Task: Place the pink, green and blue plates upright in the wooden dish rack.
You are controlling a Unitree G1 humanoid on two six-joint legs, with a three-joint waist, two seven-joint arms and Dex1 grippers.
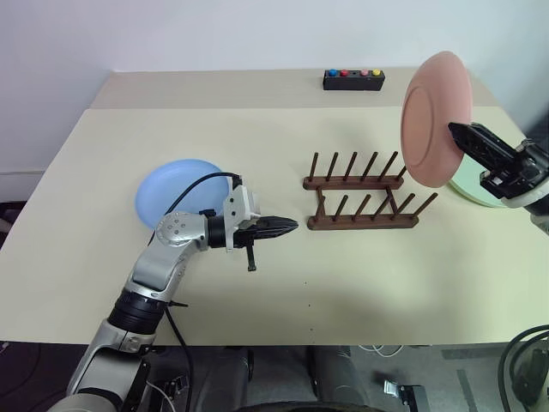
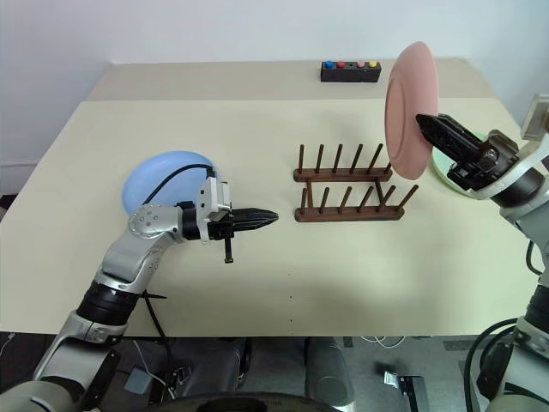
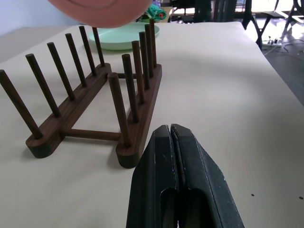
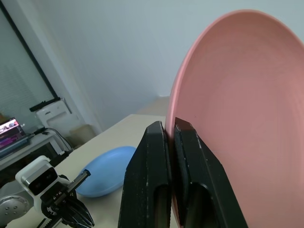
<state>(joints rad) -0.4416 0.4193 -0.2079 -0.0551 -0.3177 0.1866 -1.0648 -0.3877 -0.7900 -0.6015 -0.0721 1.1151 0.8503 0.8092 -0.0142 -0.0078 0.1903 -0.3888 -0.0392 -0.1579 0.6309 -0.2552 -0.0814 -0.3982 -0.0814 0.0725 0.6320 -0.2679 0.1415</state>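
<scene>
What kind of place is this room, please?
Probably a lab or office set up for robot testing: a plain beige table against a bare wall, a black button box, and desks with a monitor behind.

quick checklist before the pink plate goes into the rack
1. Grip: the right pincer is shut on the rim of the pink plate: ok.
2. Plate attitude: held on edge, roughly upright: ok.
3. Wooden dish rack: no plate between its pegs, slots free: ok.
4. Alignment: the plate hangs above the rack's right end; whether its edge lines up with a gap between pegs: cannot tell.
5. Left pincer: shut, holding nothing, on the rack's left side and apart from it: ok.
6. Other plates: blue plate and green plate lie flat on the table, away from the slots: ok.
</scene>
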